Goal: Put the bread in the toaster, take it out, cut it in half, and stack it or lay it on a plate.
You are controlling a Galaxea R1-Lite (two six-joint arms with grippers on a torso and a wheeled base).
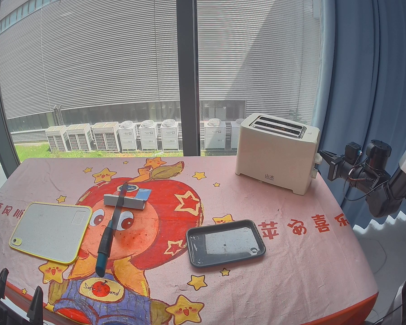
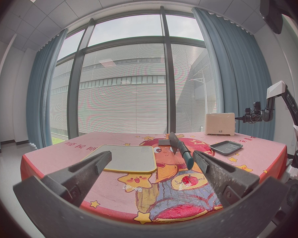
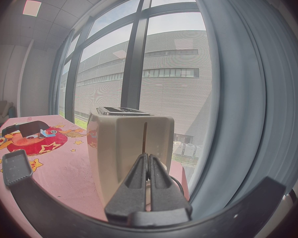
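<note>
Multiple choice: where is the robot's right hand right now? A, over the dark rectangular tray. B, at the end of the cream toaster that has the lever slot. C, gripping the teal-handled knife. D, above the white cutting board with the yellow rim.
B: the right hand, its fingers closed together, is at the lever-slot end of the cream two-slot toaster at the table's far right.
</note>
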